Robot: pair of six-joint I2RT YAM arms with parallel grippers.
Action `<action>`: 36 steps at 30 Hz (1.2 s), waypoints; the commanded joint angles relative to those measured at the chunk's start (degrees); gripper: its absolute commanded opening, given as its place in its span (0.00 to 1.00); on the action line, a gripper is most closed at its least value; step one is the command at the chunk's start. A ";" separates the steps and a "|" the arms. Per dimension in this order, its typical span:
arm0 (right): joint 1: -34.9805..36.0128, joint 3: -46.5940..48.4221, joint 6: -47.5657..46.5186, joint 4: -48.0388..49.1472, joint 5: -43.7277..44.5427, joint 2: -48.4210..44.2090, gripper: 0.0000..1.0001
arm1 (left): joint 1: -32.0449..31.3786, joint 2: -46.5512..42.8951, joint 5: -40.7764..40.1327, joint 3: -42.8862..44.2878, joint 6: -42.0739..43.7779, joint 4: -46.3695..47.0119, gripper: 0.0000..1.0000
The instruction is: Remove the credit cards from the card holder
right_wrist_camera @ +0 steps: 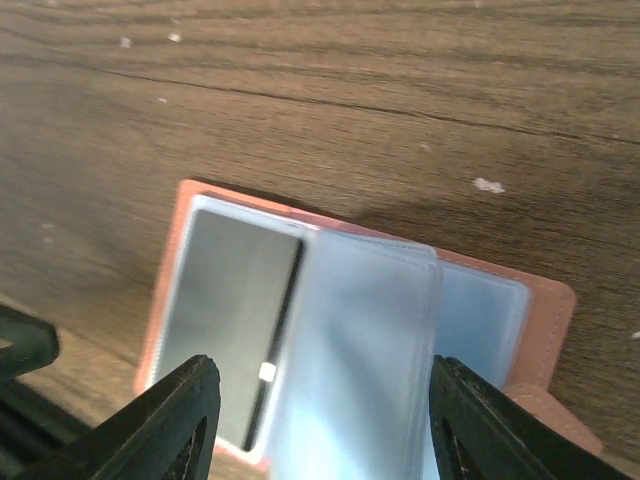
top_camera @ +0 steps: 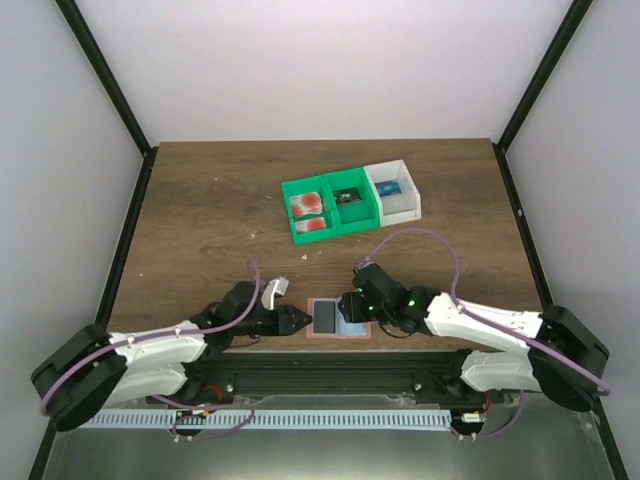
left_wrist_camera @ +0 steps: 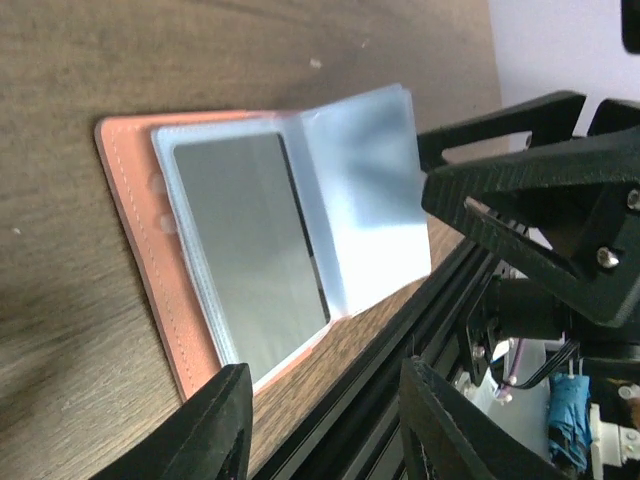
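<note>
The holder [top_camera: 338, 318] lies open and flat on the tabletop [top_camera: 200, 220], close to the near edge and between the two arms, its salmon cover down and its clear sleeves facing up. The left claw [top_camera: 300, 320] sits just beside the holder's left edge. From the left wrist, this claw [left_wrist_camera: 325, 375] has its fingers [left_wrist_camera: 215, 425] spread, with nothing between them, so it is released. The holder's near edge lies just ahead of the fingertips. The right claw [top_camera: 350, 305] is over the holder's right half. From the right wrist, the right claw [right_wrist_camera: 322, 365] is also released, its fingers [right_wrist_camera: 175, 425] standing wide on either side of a clear leaf [right_wrist_camera: 360, 340]. That leaf rises tilted from the holder's middle. Whether either finger touches it cannot be told. The sleeve lying flat on the left half holds a grey card [left_wrist_camera: 245, 250] with a dark strip along one side, and a salmon tab [right_wrist_camera: 550, 415] shows partway along the holder's right edge. Well apart from the holder, toward the middle of the tabletop, a green bin [top_camera: 318, 238] has two compartments. Two pale cards [top_camera: 310, 212] with red blots lie in its left one, and something dark sits in the right one. A white bin [top_camera: 400, 213] touches its right side and holds a small blue thing.
</note>
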 commanded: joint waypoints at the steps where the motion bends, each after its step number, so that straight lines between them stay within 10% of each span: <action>1: -0.25 1.49 2.11 0.44 -3.41 -3.30 0.59 | -0.33 -5.40 -4.97 0.25 -1.04 -4.30 0.44; 9: 0.76 3.47 5.50 -0.36 -3.36 -1.70 0.56 | 1.42 -5.29 -3.31 2.11 0.44 -3.46 0.22; 17: 2.03 8.44 8.05 -6.43 -0.69 -5.77 0.56 | 3.26 0.63 1.01 1.66 1.02 2.35 0.20; 25: 3.43 6.35 8.89 1.14 -3.56 -5.67 0.53 | 3.22 7.34 5.54 1.72 1.12 8.67 0.00; 36: 3.39 -2.29 8.66 16.06 -7.01 4.52 0.31 | 3.44 13.32 5.75 1.75 3.88 11.88 0.00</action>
